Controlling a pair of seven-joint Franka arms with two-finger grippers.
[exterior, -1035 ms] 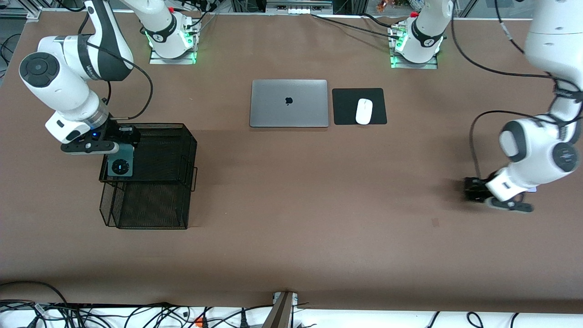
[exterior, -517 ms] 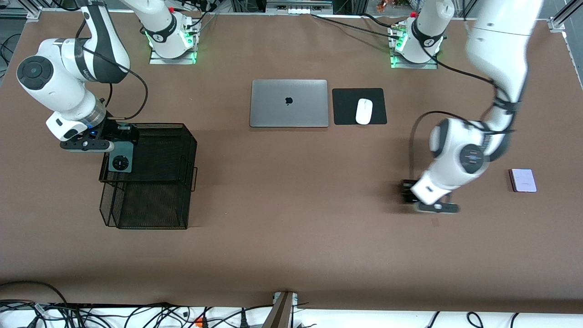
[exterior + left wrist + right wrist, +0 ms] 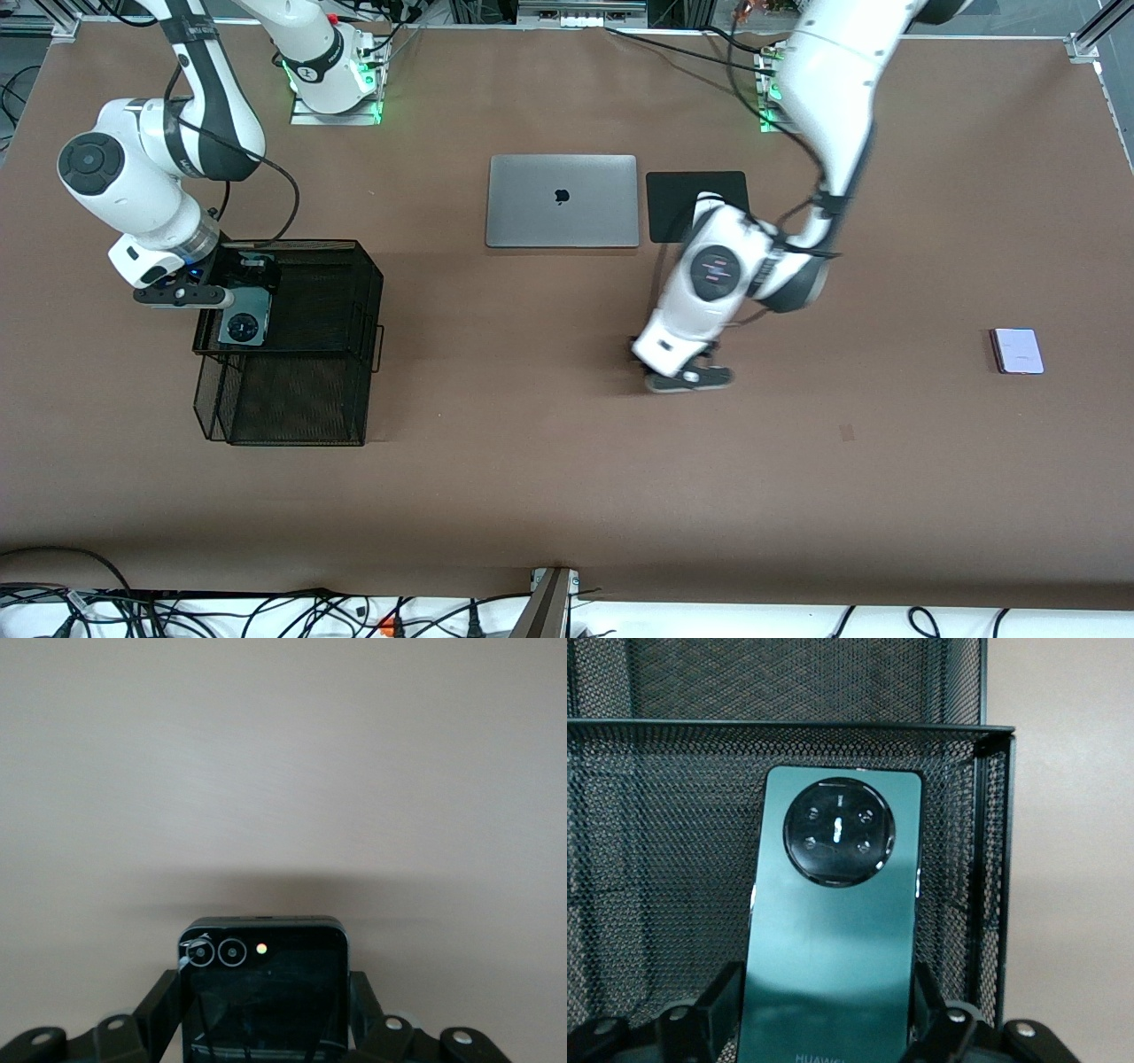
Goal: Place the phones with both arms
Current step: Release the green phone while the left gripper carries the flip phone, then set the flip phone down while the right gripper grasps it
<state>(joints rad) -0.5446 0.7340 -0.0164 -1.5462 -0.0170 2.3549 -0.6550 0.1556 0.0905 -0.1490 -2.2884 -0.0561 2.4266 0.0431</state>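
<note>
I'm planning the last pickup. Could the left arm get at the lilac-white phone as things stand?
Probably not yet: the left gripper is shut on the black phone, over bare table toward the middle. The lilac-white phone lies in the open at the left arm's end, nothing on it.

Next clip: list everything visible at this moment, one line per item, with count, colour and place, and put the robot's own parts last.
Long dark-green phone with round black camera ring: one, held over the upper tier of the black wire-mesh stacked tray.
Small squarish black phone: one, held over bare table.
Small squarish pale lilac-white phone: one, flat on the table at the left arm's end.
Black wire-mesh stacked tray: one, at the right arm's end.
Large silver laptop: one, closed, mid-table near the bases.
Black mouse pad: one, beside the laptop, partly hidden by the left arm.
Brown table: one.
Right gripper: black fingers shut on the green phone.
Left gripper: black fingers shut on the black phone.
</note>
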